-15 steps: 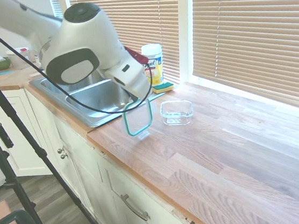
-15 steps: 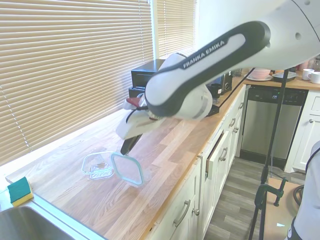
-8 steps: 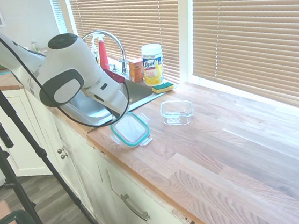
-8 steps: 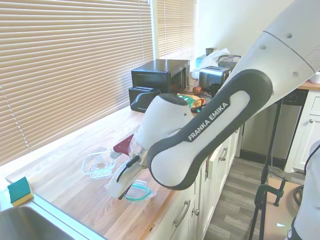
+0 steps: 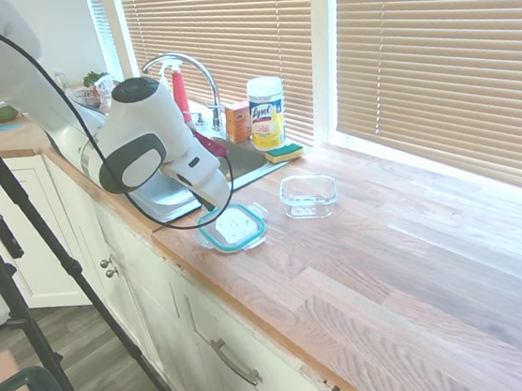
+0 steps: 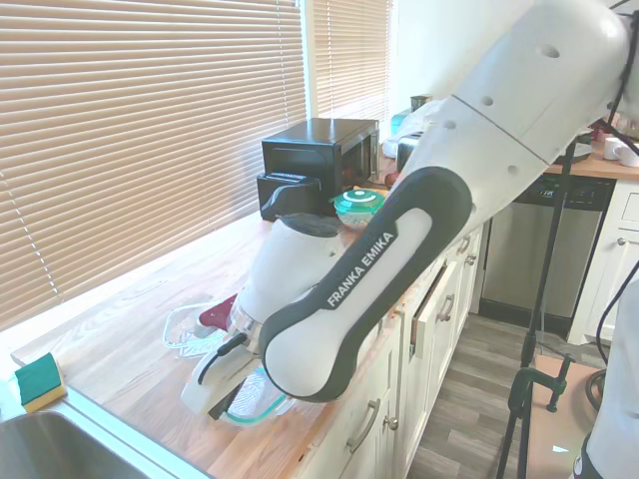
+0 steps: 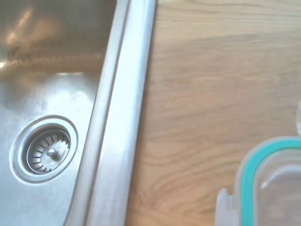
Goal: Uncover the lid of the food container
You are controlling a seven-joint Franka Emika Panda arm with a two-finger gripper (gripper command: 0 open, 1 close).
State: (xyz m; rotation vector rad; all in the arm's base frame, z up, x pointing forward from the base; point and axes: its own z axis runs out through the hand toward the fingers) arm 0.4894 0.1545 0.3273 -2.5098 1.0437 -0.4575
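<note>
Steel sink (image 7: 56, 94) drain shows only beside the wrist view's lid (image 7: 270, 183)

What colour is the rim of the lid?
Teal, around a clear centre of the lid; the first exterior view shows it best.

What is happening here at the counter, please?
A white robot arm is putting down the lid of a glass container. The lid is already off and is being lowered to the wooden counter, near the front edge, between the sink and the open container. The end effector is low at the lid's sink-side edge and still grips the lid. A wipes canister and a sponge stand behind.
</note>
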